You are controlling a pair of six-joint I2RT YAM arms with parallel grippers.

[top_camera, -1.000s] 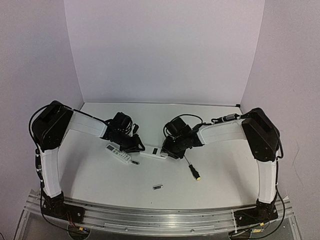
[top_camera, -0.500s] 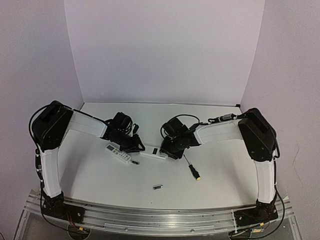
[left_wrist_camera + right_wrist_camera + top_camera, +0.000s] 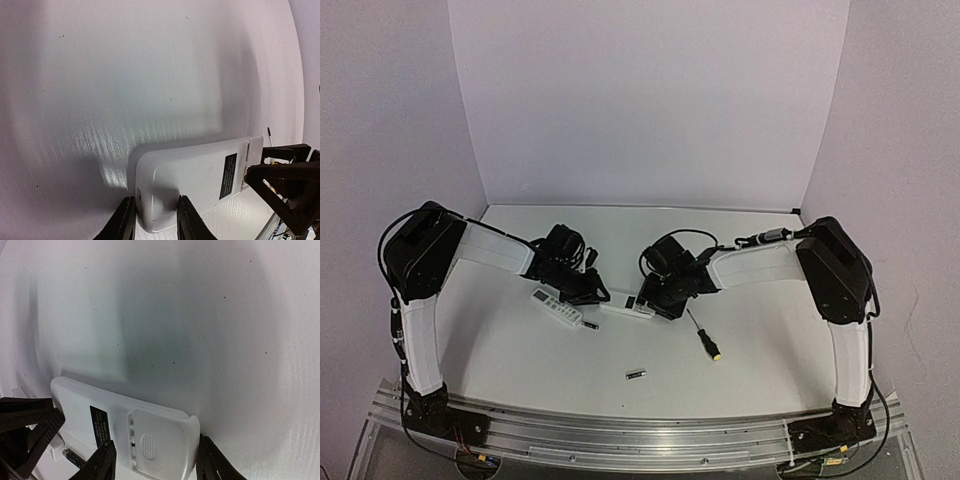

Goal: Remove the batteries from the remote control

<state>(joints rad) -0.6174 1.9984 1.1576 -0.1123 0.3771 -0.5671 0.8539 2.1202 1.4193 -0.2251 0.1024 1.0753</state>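
Counter [image 3: 510, 360]: white, matte, faint dark specks in wrist views.
Screwdriver [image 3: 703, 336]: flat on counter right of centre, lying diagonally, dark shaft pointing away, handle end nearest, handle tip appears yellow.
Button-face remote [image 3: 557, 307]: white, lying loose left of centre, face up.
Back wall [image 3: 650, 100]: pale lilac, plain.
Metal rail [image 3: 640, 440]: along counter's near edge.

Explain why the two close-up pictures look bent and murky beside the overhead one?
Left wrist: wide-lens bowing, a soft grey shadow on the table behind the remote; right wrist: the same bowing and shadow; top external: even light, straight lines.
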